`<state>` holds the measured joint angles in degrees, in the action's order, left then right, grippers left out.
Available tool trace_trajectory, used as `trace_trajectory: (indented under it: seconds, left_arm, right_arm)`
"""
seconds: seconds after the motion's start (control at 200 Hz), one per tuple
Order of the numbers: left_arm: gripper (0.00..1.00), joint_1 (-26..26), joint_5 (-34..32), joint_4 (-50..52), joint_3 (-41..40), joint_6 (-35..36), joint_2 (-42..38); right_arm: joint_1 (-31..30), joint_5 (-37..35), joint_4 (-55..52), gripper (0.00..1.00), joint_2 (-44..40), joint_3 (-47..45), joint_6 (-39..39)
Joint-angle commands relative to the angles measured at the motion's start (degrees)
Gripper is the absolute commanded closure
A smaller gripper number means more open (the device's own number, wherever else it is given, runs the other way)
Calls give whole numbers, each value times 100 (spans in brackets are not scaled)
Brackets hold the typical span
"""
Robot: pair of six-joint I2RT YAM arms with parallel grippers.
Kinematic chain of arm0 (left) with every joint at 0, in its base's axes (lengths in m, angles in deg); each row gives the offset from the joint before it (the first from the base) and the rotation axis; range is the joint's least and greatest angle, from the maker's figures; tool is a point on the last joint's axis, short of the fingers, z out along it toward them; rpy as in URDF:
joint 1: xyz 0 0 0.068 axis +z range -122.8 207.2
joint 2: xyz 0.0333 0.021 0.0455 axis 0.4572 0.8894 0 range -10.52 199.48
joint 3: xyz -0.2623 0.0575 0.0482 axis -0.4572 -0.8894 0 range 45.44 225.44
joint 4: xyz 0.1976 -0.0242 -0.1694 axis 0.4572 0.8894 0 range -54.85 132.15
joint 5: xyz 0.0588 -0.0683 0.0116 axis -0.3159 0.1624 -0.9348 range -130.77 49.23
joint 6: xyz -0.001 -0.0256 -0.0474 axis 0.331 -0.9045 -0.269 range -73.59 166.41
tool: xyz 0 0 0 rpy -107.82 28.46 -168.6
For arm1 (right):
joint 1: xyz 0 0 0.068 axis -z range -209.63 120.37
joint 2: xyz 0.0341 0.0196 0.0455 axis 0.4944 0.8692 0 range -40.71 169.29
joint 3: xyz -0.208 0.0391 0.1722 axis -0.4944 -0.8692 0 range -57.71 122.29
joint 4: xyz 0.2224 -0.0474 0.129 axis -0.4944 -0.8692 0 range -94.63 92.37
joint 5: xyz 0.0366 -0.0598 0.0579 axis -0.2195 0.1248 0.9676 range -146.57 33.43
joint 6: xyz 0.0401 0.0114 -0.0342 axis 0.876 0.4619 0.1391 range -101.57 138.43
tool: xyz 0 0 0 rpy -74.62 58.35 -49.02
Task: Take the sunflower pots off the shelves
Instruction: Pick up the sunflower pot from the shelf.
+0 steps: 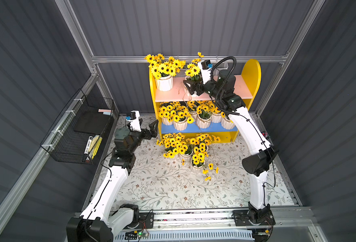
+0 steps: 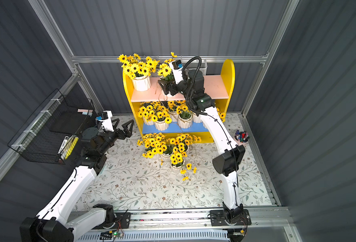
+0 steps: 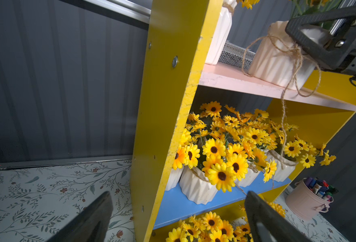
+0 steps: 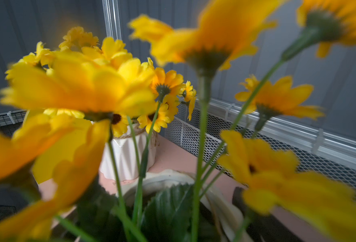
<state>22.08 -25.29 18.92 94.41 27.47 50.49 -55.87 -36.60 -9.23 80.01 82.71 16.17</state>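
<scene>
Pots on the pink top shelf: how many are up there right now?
2. The left pot stands at the pink shelf's left end, beside the yellow side panel. The middle pot sits mid-shelf with the right end effector around it. None seems hidden.

Counts by kind
Two pots [image 1: 164,83] [image 3: 273,62] on the pink board [image 1: 242,86], others too crowded to count; one shelf unit [image 1: 252,73], two baskets [image 1: 76,134] [image 1: 221,67], one pen cup [image 2: 241,140].

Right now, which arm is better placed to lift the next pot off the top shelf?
Right. The right gripper straddles a pot on the pink shelf; the left gripper hangs open outside the yellow side panel, lower down.
</scene>
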Motion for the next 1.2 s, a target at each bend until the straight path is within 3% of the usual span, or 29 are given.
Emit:
trace_trajectory:
  seconds: [0.0,0.015,0.65,0.996,1.196]
  left_arm:
    - [1,38,100,-89,-87,143,-117]
    - [0,38,99,-91,-88,144,-118]
    - [0,38,320,-364,56,-30,78]
    - [1,29,629,-440,177,-225,168]
    - [0,12,811,-434,249,-270,208]
  right_arm:
    - [5,34,-116,94,-117,-18,-90]
    - [9,25,-115,100,-124,-9,-92]
    - [0,-678,245,100,-432,340,-275]
    - [13,-884,739,100,-1154,-610,-358]
    - [1,-883,1140,100,-2082,-1787,-333]
